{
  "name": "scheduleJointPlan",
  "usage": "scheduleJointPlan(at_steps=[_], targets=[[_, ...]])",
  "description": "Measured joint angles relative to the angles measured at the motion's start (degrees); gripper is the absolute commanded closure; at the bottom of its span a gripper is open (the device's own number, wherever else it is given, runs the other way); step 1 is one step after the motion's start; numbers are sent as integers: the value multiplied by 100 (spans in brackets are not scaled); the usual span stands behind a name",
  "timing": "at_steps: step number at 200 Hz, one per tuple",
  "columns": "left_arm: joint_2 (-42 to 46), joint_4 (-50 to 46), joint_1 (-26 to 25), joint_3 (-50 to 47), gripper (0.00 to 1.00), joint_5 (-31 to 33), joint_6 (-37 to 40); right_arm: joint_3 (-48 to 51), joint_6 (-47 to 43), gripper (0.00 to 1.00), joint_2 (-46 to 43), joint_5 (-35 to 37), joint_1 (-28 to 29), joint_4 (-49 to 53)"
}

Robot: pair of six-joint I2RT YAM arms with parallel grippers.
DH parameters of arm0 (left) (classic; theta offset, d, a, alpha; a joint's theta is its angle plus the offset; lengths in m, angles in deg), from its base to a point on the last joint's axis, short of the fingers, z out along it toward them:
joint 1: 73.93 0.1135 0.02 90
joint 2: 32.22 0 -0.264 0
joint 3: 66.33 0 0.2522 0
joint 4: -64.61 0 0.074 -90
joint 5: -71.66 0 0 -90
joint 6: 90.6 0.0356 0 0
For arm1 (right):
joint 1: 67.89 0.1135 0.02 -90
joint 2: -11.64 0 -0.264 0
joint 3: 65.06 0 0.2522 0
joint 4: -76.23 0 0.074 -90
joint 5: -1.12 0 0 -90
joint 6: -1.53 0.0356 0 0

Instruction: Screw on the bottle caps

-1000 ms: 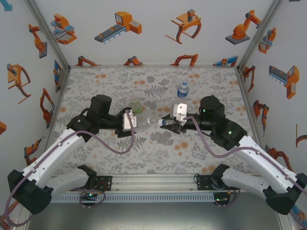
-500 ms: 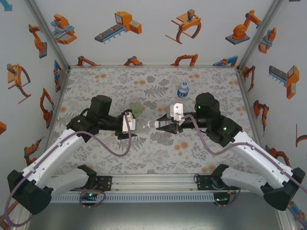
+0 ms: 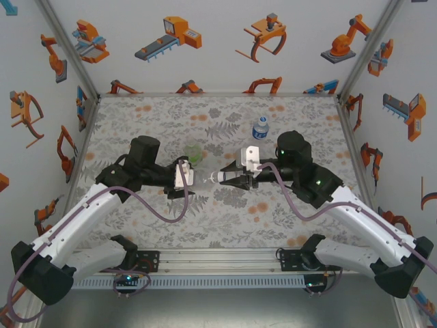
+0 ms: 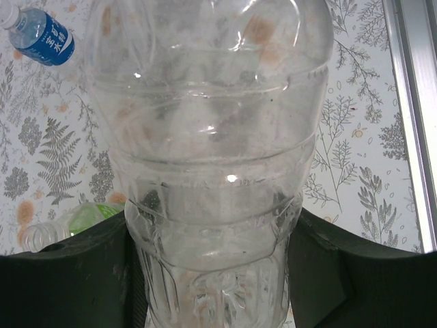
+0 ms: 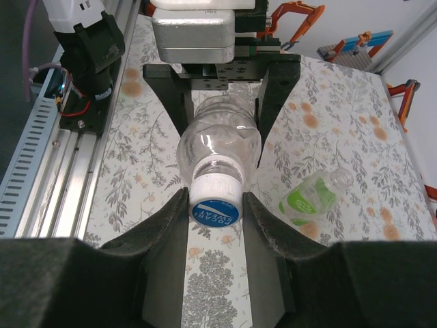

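White plastic with a blue printed top: this is the cap (image 5: pixel 214 198), and the right gripper (image 5: pixel 215 205) has its two dark fingers pressed against it from both sides. The cap sits at the mouth of the clear bottle (image 5: pixel 218 147), which lies level above the table (image 3: pixel 136 116). The left gripper (image 5: pixel 222 126) is clamped around the body of this bottle (its wrist view looks through the plastic).

Further out, the green bottle (image 5: pixel 311 195) stands upright just beyond the grippers. The blue-label bottle (image 3: pixel 259 128) stands nearer the back.

I judge that the step in hand is threading this cap. The next move calls for the right wrist to turn while the left one holds firm and both stay on one axis.

A second ago the right gripper was further to the right, with a gap before the neck. Now the gap is closed, and the left arm has not moved.
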Motion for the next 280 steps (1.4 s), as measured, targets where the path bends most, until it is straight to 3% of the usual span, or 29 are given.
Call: scheduleJointPlan(at_steps=[108, 227, 255, 280], targets=[[-160, -142, -11, 57, 100, -74, 4, -678, -654, 93, 422, 39, 85, 1069], [-798, -1093, -33, 407, 100, -627, 262, -1196, -1952, 100, 719, 468, 516, 2251], [-798, -1121, -31, 424, 100, -636, 273, -1161, -1725, 100, 699, 522, 529, 2155], [-780, -1119, -26, 424, 100, -555, 271, -763, -898, 100, 494, 658, 527, 1587]])
